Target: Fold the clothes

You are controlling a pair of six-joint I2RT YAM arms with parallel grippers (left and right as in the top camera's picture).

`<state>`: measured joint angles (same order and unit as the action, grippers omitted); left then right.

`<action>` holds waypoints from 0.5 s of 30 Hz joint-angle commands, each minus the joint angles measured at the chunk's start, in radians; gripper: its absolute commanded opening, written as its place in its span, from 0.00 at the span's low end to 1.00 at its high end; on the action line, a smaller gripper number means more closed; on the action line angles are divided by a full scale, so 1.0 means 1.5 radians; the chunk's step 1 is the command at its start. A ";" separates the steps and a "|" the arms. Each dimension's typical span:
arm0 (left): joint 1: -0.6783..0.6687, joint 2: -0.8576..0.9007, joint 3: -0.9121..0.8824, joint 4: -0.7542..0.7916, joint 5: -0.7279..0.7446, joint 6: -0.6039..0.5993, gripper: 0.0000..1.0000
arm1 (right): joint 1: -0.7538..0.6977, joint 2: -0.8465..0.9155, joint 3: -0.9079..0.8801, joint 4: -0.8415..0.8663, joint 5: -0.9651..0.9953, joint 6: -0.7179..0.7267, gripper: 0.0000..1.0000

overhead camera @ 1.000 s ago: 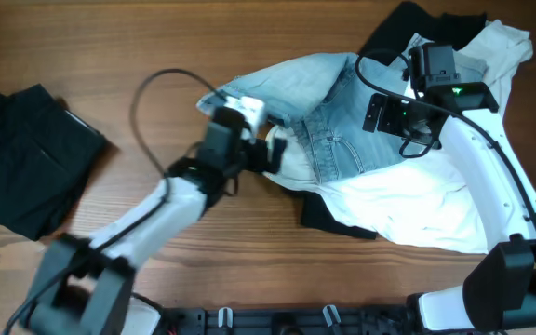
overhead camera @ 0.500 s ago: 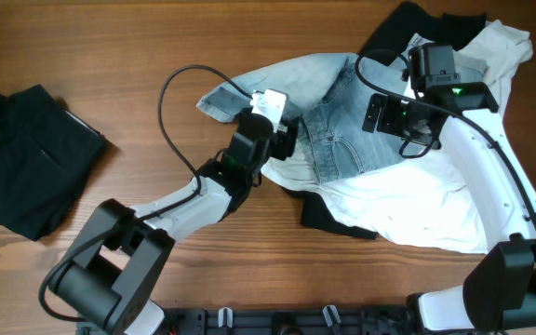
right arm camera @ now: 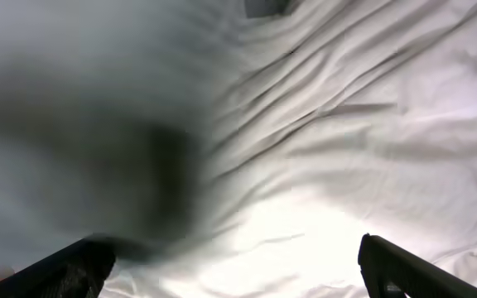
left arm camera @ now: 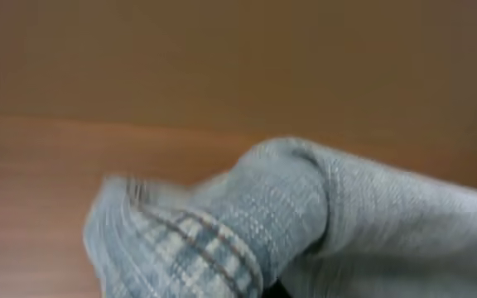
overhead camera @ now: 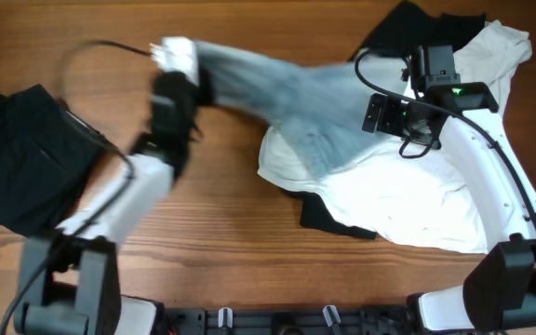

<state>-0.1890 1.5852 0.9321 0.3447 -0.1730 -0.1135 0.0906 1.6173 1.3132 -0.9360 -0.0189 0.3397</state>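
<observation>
The light blue jeans (overhead camera: 287,98) are stretched in a blurred band from the clothes pile toward the upper left. My left gripper (overhead camera: 196,76) is shut on their end. In the left wrist view the stitched denim hem (left arm camera: 222,228) fills the lower frame and hides the fingers. My right gripper (overhead camera: 380,115) hangs open over the pile. Its dark fingertips (right arm camera: 400,271) stand wide apart above the white garment (right arm camera: 346,141), with nothing between them. The blurred denim (right arm camera: 81,124) slides past on its left side.
A white garment (overhead camera: 408,205) lies spread at the right, with black cloth (overhead camera: 328,220) showing under its near edge and more black cloth (overhead camera: 408,23) at the back. A folded black garment (overhead camera: 21,158) sits at the left. Bare wood table (overhead camera: 249,261) lies between them.
My left gripper closed on the jeans' end and swung up and to the left, pulling the jeans out of the pile. The right arm has stayed in place, open.
</observation>
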 commanded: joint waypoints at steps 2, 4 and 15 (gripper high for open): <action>0.110 -0.014 0.071 -0.043 0.043 -0.002 0.15 | 0.000 -0.002 -0.004 0.000 -0.006 0.000 1.00; 0.137 -0.002 0.071 -0.055 0.043 -0.002 0.23 | 0.000 -0.002 -0.004 -0.003 -0.006 0.000 1.00; 0.057 0.009 0.070 -0.423 0.307 -0.097 0.65 | 0.000 -0.002 -0.004 -0.001 -0.128 -0.109 0.77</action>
<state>-0.0174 1.5871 1.0317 -0.1608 0.1074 -0.1497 0.0906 1.6173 1.3128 -0.9493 -0.0746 0.2588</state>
